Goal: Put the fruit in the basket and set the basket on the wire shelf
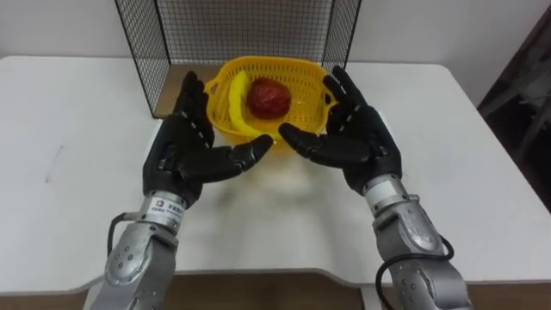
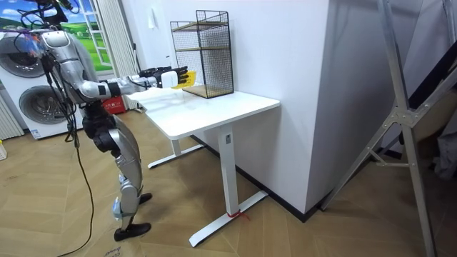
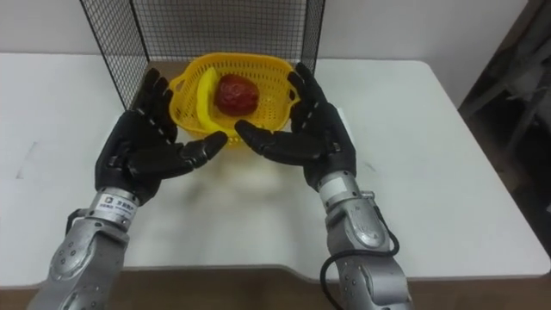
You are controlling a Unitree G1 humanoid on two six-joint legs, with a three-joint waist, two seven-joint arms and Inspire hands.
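The yellow basket (image 1: 303,93) is held up above the white table (image 1: 77,129), right at the open front of the black wire shelf (image 1: 241,30). I can't tell whether its far edge already rests on the shelf's brown base board. Inside the basket a banana (image 1: 236,99) lies along the robot's left side, and a dark red round fruit (image 1: 269,98) sits just beside it in the middle, the two touching or very nearly so.

The robot has one hand on each side of the basket's near end. The left hand (image 1: 185,151) is spread wide with its fingers straight, reaching forward along the basket's left rim, the palm turned inward and the thumb stretched across towards the other hand. The right hand (image 1: 357,138) mirrors it: fingers straight and fanned beside the right rim and its handle, palm facing in, thumb pointing back at the left one. The two thumb tips come close together in front of the basket's near rim, without meeting. Neither hand has closed round anything, but the two hands hold the basket up between them.

From across the room, the robot stands upright at the end of the table, both arms held out level towards the shelf, with a washing machine (image 2: 32,86) behind it.
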